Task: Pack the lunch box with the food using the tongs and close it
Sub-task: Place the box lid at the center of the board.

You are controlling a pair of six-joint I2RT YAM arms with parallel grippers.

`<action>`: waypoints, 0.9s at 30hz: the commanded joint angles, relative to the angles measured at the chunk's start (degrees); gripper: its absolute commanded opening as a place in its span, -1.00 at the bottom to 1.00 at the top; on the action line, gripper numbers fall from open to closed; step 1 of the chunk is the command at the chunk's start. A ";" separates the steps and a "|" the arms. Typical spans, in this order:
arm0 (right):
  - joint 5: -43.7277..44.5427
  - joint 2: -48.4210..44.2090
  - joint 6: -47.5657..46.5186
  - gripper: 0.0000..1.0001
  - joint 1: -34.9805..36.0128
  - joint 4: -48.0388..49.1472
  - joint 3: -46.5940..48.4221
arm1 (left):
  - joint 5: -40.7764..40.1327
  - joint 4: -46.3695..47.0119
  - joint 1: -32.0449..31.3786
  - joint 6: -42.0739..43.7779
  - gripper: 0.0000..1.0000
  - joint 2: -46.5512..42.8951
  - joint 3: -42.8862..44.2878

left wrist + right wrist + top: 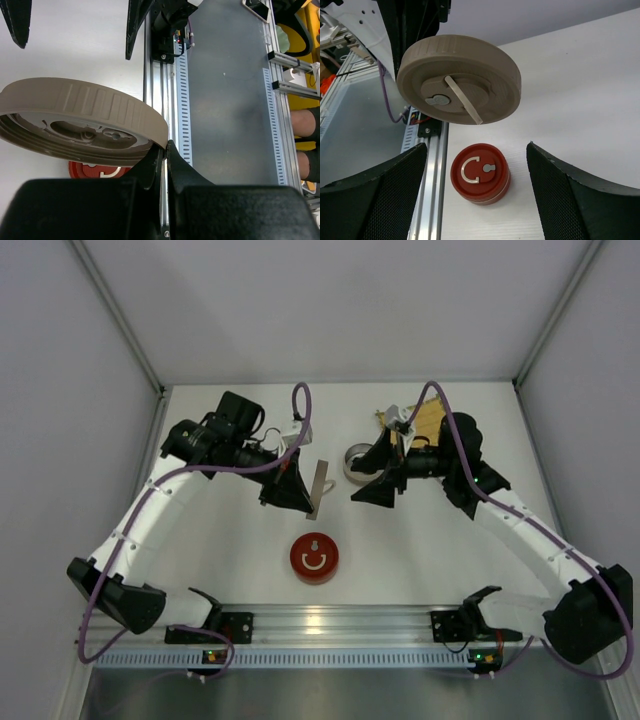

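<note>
My left gripper point(300, 490) point(167, 147) is shut on the rim of a round beige lunch box lid point(318, 490) point(80, 117) point(460, 80) and holds it on edge above the table. A red round container point(314, 558) point(480, 172) point(95, 172) with its lid on stands on the table just below it. My right gripper point(372, 488) point(476, 145) stands open, facing the lid and the red container, with nothing between its fingers. A round grey open box point(353, 462) sits behind the right gripper. The food and the tongs are hidden from view.
A yellow woven mat point(425, 420) lies at the back right, partly covered by the right arm. The aluminium rail point(330, 625) with both arm bases runs along the near edge. White walls enclose the table on three sides.
</note>
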 commanded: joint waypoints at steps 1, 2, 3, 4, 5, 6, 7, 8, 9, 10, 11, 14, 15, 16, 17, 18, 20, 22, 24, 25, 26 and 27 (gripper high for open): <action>-3.54 0.93 -2.04 0.61 1.88 5.11 2.69 | 3.83 0.45 -0.12 2.21 -1.00 -0.39 -0.54; -3.72 1.20 -2.04 0.61 2.15 5.19 2.96 | 3.84 0.28 -0.12 2.39 -1.00 -0.39 -0.63; -3.98 1.63 -2.04 0.61 2.32 5.28 3.13 | 3.84 0.10 -0.21 2.56 -1.00 -0.39 -0.63; -4.07 1.81 -2.04 0.62 2.50 5.37 3.66 | 3.49 -0.07 -0.47 2.74 -1.00 -0.39 -0.63; -4.16 2.07 -2.04 0.62 3.02 5.37 4.01 | 3.40 -0.16 -0.65 2.91 -1.00 -0.47 -0.63; -4.51 2.25 -2.04 0.62 3.29 5.28 4.36 | 3.40 -0.25 -0.65 3.00 -1.00 -0.47 -0.71; -4.60 2.86 -2.13 0.62 3.81 4.93 4.98 | 3.48 -0.25 -0.82 3.09 -1.00 -0.47 -0.89; -4.60 3.13 -2.56 0.61 4.08 4.76 5.42 | 3.57 -0.34 -0.82 3.18 -1.00 -0.47 -0.89; -4.60 3.83 -2.83 0.61 4.34 4.41 5.77 | 3.66 -0.34 -0.82 3.18 -1.00 -0.47 -0.89; -4.69 4.27 -3.18 0.61 4.95 4.14 6.38 | 3.75 -0.34 -1.00 3.35 -1.00 -0.47 -0.89; -4.78 4.62 -3.53 0.59 5.31 3.79 6.65 | 3.49 -0.25 -1.09 3.36 -1.00 -0.47 -0.89; -5.39 5.68 -4.41 0.55 6.54 2.21 7.70 | 3.22 -0.51 -1.09 3.36 -1.00 -0.56 -0.98; -5.39 5.94 -5.11 0.54 6.80 1.34 8.05 | 3.31 -0.60 -1.09 3.36 -1.00 -0.56 -0.98; -5.39 6.21 -5.73 0.52 7.42 0.37 8.67 | 3.31 -0.51 -1.09 3.36 -1.00 -0.82 -1.15; -5.39 6.29 -6.17 0.52 7.68 -0.95 8.93 | 3.22 -0.51 -1.17 3.36 -1.00 -0.83 -1.15; -5.22 6.56 -6.78 0.51 7.86 -1.57 9.11 | 3.13 -0.51 -1.09 3.36 -1.00 -0.91 -1.24; -4.87 6.91 -8.63 0.51 8.47 -2.19 9.55 | 3.48 -0.25 -1.17 3.27 -1.00 -0.91 -1.24; -4.87 7.35 -8.63 0.49 8.83 -2.19 9.99 | 3.57 -0.16 -1.26 3.18 -1.00 -0.65 -1.24; -4.95 7.53 -8.46 0.33 9.00 -2.36 10.16 | 3.49 -0.07 -1.26 3.18 -1.00 -0.65 -1.15; -5.04 7.53 -8.37 0.28 9.00 -2.45 10.25 | 3.40 -0.07 -1.18 3.18 -1.00 -0.65 -1.24; -5.13 7.44 -8.37 0.22 9.09 -2.71 10.34 | 3.22 -0.07 -1.17 3.18 -1.00 -0.65 -1.15; -5.13 7.26 -8.46 0.16 9.09 -3.24 10.34 | 3.31 0.01 -1.17 3.09 -1.00 -0.65 -1.15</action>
